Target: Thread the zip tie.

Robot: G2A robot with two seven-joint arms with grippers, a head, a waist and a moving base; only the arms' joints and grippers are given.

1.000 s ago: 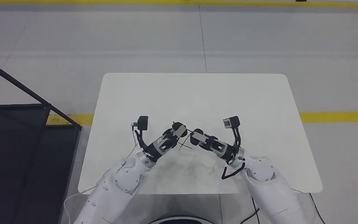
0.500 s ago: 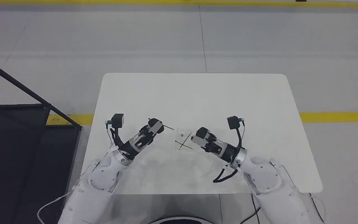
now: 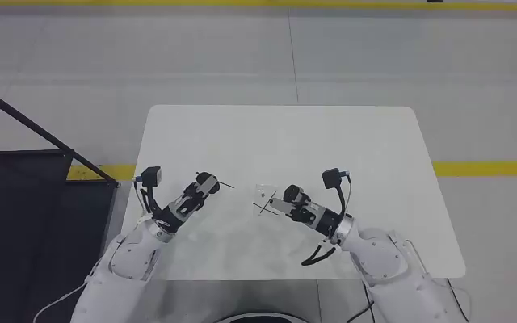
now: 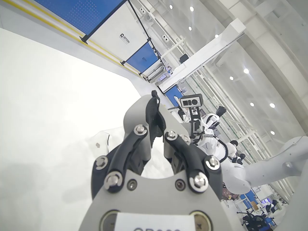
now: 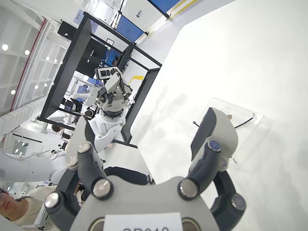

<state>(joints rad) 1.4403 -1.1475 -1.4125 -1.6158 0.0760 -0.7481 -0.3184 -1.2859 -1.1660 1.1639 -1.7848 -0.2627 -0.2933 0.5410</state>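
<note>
The zip tie (image 5: 244,123) lies on a clear plate (image 3: 263,192) on the counter (image 3: 363,145), just at nine o'clock of the released right hand (image 3: 283,197) — the nearer one; the left hand (image 3: 211,181), clenched on a thin black strip (image 3: 227,185), sits farther toward nine.

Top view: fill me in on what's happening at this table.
A two-armed robot is at work on threading a zip tie at a white table. Its left gripper is shut on a thin black strip, apparently a zip tie, off to one side of the table's middle. Its right gripper is open beside a small clear plastic plate in the middle, where a black zip tie lies across the plate.
</note>
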